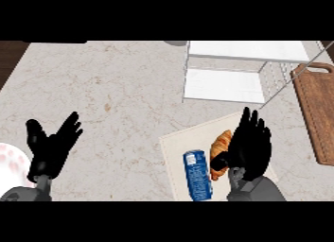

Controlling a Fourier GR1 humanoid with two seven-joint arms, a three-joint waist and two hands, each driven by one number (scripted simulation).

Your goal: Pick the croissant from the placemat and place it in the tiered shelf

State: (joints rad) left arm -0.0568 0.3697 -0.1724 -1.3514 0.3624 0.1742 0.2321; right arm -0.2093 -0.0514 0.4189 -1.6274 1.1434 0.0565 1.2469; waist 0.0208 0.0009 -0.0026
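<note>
Marble-look counter, dark wood showing at the far left edge. White tiered shelf sits at the back right, wooden cutting board just to its right.

Croissant lies on the pale placemat near the front, with a blue can on its side right beside it on the left.

My right hand is over the croissant's right side, fingers straight and pointing away from me, not wrapped around anything. It hides part of the pastry, and I can't tell from this angle whether it touches. My left hand is at the lower left, fingers spread and up, resting. A pink-patterned white plate sits at the left edge next to it.

Step, as I read it: reach/pre-grasp. Croissant not picked yet.

Next move needs: fingers and thumb closing around the croissant, staying clear of the can since they're nearly touching. Then lift and carry forward to a shelf tier, clearing the wire frame on the way in.
</note>
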